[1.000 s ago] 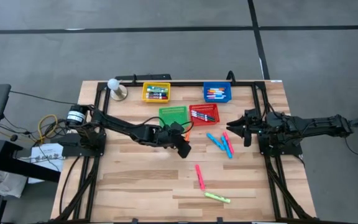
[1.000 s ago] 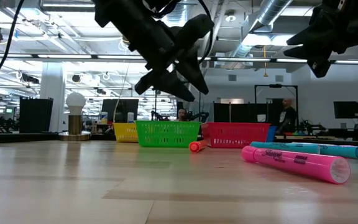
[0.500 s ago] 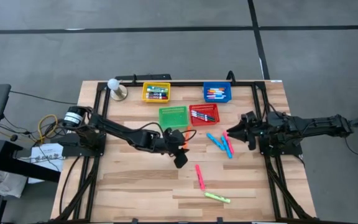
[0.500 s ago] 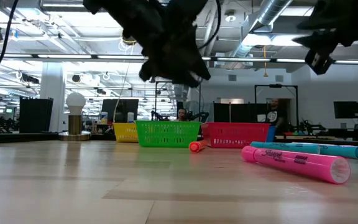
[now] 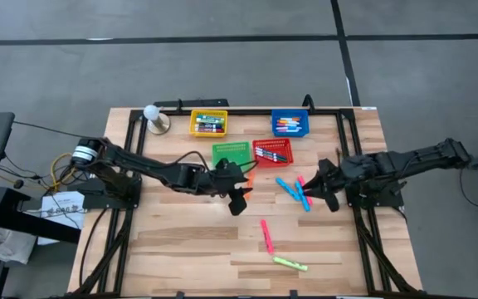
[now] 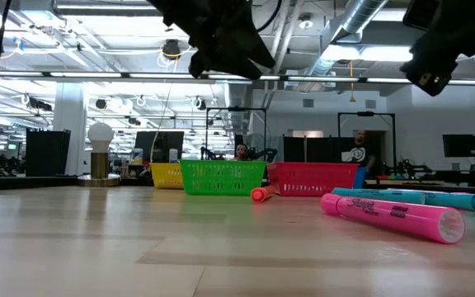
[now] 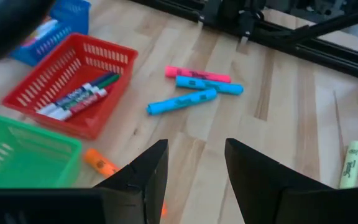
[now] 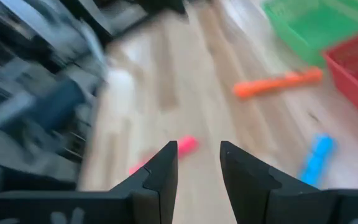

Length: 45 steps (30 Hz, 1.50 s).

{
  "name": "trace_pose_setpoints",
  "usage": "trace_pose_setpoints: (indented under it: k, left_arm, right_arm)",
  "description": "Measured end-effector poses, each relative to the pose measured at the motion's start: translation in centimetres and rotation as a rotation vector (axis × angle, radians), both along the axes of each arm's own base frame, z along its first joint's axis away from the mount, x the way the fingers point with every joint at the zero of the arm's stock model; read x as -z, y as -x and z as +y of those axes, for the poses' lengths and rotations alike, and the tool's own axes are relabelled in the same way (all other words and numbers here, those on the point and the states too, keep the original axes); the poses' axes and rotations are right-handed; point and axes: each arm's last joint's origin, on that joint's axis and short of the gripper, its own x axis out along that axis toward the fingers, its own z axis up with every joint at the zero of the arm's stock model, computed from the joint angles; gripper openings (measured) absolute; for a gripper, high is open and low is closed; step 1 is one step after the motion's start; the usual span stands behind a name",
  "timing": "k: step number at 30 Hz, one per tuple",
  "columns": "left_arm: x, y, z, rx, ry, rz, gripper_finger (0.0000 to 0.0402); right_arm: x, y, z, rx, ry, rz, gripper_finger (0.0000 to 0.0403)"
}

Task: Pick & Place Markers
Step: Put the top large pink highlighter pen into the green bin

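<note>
Your left hand (image 5: 237,202): spread, empty, mid-worktop, rising | your right hand (image 5: 315,190): spread, empty, over blue markers (image 5: 290,190)

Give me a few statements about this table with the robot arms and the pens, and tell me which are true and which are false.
1. The green basket is empty. True.
2. The left gripper is holding an orange marker. False: it is open with nothing between its fingers; the orange marker lies on the table beside the green basket.
3. Two blue markers and a pink one lie together near the right gripper. True.
4. The red basket holds no markers. False: several markers lie in it.
5. A yellow-green marker lies near the table's front edge. True.
6. The yellow basket sits between the green and red ones. False: it stands at the back of the table.
</note>
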Motion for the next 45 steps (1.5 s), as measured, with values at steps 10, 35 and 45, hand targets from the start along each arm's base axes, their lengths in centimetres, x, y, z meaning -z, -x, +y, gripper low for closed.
trace_pose_setpoints:
  k: [10, 35, 45]
  left_arm:
    - [-2.3, 1.8, 1.4, -0.014, -0.026, 0.016, 0.0158]
    - [-3.5, 8.1, 2.6, -0.017, -0.063, 0.006, 0.0158]
    - [-3.1, 12.3, 3.3, -0.047, -0.004, -0.078, 0.0158]
  right_arm:
    - [-0.6, -3.0, -0.1, 0.122, 0.152, 0.536, 0.0111]
    - [5.8, -7.4, -3.8, 0.339, 0.049, 0.99, 0.0111]
    - [5.9, -7.3, -2.1, 0.374, -0.042, 1.023, 0.0111]
